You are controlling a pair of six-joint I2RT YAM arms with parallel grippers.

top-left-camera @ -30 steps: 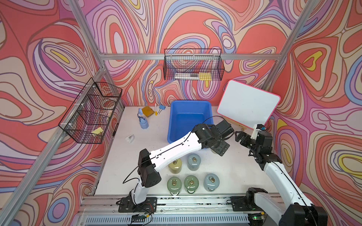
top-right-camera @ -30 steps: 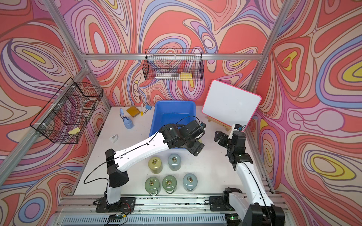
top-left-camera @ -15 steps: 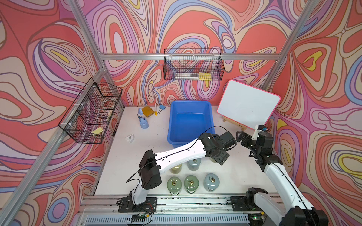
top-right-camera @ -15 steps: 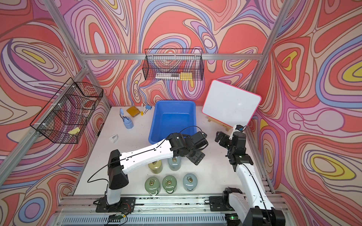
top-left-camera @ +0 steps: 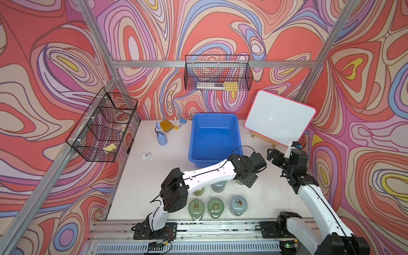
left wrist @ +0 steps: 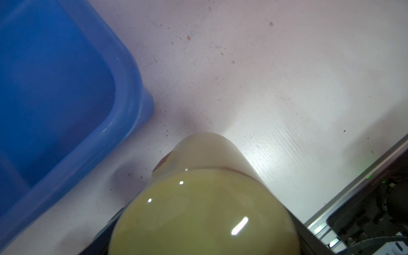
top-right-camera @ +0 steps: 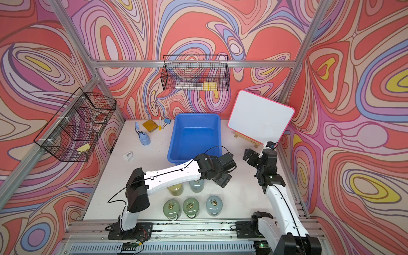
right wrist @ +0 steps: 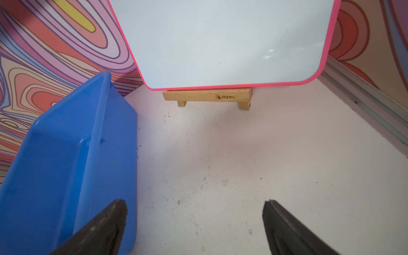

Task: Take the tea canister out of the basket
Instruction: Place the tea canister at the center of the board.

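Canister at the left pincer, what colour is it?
The tea canister is glossy pale yellow-green; the left wrist view shows it best.

The walls [top-left-camera: 220, 33] swirl in coral red, lilac, blue, cream and yellow bands with dark outlines. The basket [top-left-camera: 214, 115] is plain bright blue, on a white table [top-left-camera: 143, 176]. The tea canister [left wrist: 205, 209] has a glossy yellow-green lid and a cream body. Nearby are a sage-green canister [top-left-camera: 195, 207] and a grey-blue canister [top-left-camera: 238, 204]. The whiteboard [top-left-camera: 280, 120] is white, edged in hot pink. The wire baskets [top-left-camera: 217, 75] are black.
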